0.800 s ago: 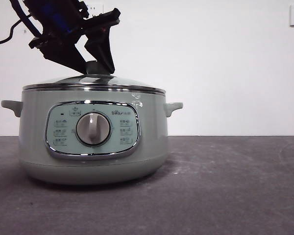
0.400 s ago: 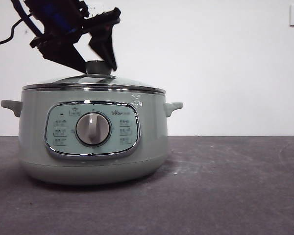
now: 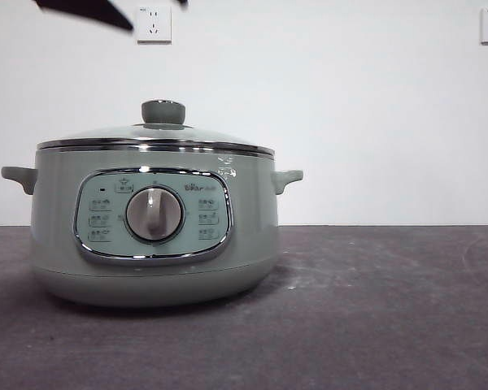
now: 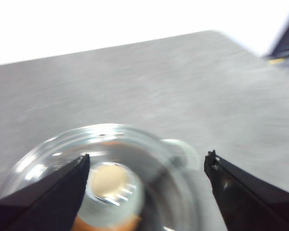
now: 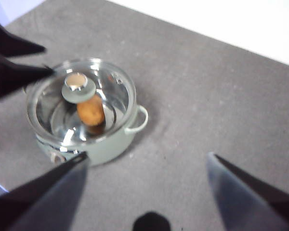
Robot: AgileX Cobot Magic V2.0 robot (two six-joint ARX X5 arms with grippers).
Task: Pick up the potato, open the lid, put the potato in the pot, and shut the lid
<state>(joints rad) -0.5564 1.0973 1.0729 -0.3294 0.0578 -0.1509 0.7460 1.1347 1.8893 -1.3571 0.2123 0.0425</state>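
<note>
- While the left hand (image 4: pixel 145 161) is hanging above the lid (image 3: pixel 156 136) with its jaws spread wide and gripping nothing, the knob (image 4: pixel 109 181) is showing between its tips in the left wrist view, clear of both.
- In the front view only a black tip of that hand (image 3: pixel 85 10) is showing at the top edge, well above the knob (image 3: pixel 163 111).
- The right hand (image 5: pixel 147 161) is waiting high and off to the side, jaws apart and empty.
- The lid is sitting level on the pot (image 3: pixel 153 223), its chrome rim meeting the pot's rim all round as far as can be seen.
- The potato (image 5: pixel 90 110) is lying inside the pot, visible through the glass.
- Judged from this, the closing step looks finished; the sensible way to end it is lifting straight up, so no jaw is catching the knob and shifting the lid.
- The pot is standing on the grey table (image 3: pixel 374 309).
</note>
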